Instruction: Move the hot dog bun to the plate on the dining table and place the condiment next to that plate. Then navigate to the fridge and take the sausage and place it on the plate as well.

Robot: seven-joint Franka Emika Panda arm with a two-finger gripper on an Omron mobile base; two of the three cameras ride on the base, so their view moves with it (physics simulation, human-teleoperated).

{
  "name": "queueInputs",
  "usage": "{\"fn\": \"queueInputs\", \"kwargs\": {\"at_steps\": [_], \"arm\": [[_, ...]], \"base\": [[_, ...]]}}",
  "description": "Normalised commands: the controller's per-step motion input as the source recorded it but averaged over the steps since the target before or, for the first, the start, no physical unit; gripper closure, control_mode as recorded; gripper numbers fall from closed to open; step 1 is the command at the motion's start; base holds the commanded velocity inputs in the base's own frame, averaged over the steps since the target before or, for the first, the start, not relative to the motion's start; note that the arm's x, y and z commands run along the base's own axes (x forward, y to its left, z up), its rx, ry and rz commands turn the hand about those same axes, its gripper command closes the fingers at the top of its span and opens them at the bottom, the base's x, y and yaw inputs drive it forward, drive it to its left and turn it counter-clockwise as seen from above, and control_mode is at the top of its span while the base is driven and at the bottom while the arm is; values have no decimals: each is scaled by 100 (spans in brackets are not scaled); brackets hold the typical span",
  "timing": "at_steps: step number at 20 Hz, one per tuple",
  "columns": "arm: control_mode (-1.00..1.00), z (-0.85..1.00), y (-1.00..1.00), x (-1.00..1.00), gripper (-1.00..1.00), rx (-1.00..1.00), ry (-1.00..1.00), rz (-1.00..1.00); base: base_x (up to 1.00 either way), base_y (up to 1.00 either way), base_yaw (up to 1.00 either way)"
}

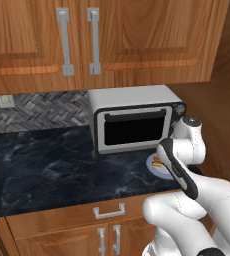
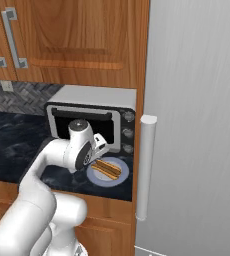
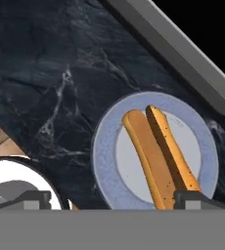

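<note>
Bun: the hot dog bun (image 3: 158,156) lies on a blue-grey plate (image 3: 104,151), worktop (image 1: 47,165) beside the toaster oven (image 1: 132,122).
Fingers (image 3: 36,199): spread wide, empty, poised above it to straddle it.

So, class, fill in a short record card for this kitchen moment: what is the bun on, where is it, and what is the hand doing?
bun: hot dog bun, split lengthwise, lying on a blue-grey plate
plate position: on the black counter, in front of the toaster oven
hand: open, above the bun, holding nothing
right of counter: grey fridge
</note>
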Motion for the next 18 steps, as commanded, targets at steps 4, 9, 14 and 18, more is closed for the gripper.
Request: {"fn": "queueInputs", "kwargs": {"at_steps": [4,9,14,18], "arm": [[-100,-26,-23,42,-100,0,12,0],[-100,-35,-28,38,-100,0,14,0],[-100,-22,-25,43,-100,0,4,0],[-100,-29,-19,43,-100,0,1,1]], "base": [[0,0,0],[0,0,0],[0,0,0],[0,0,0]]}}
